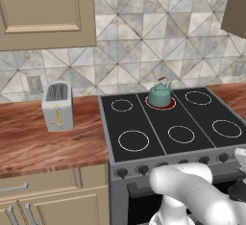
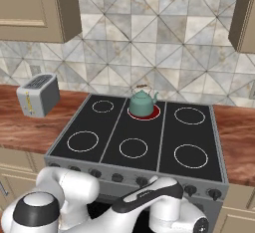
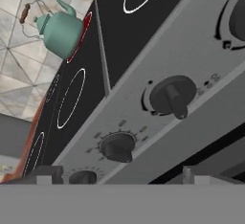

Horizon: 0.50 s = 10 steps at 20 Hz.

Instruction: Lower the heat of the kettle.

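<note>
Claw [image 3: 122, 174] jaws wide apart, empty, near stove knobs [image 3: 171, 95]; kettle [image 3: 60, 31] on glowing red rear-centre burner [image 1: 161, 103].

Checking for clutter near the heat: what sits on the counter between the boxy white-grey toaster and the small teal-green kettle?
Only the black stovetop's unlit rear-left burner ring lies between toaster and kettle; the wood counter stretch is bare, in both base views.

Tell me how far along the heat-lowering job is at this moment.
Done: the arm has reached the stove's front panel. In hand: the open gripper faces the control knobs, touching none. Left: turning down the right knob; the burner under the kettle glows red.
</note>
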Tool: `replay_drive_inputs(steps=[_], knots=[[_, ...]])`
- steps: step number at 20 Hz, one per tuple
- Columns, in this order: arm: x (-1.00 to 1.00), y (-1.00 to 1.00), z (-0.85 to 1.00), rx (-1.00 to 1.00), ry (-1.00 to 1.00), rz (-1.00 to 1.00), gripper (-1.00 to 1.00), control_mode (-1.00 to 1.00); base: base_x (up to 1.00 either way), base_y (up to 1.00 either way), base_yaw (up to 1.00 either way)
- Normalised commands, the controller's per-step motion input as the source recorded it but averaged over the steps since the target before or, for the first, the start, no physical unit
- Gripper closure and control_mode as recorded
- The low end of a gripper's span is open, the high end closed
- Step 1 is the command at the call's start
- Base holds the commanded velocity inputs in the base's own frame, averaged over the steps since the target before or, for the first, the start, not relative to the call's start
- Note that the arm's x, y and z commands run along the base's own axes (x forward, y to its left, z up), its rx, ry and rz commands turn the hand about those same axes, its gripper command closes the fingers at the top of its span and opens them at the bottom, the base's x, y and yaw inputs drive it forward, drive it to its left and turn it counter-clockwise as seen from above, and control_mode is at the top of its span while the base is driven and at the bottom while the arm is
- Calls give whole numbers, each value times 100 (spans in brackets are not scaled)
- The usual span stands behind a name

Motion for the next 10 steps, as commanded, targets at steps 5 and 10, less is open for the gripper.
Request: replay_drive_inputs(steps=[5, 10], knots=[[19, 7, -4, 0, 0, -10, -100, -100, 0, 0, 0], [15, 4, -9, 0, 0, -13, -100, -100, 0, 0, 0]])
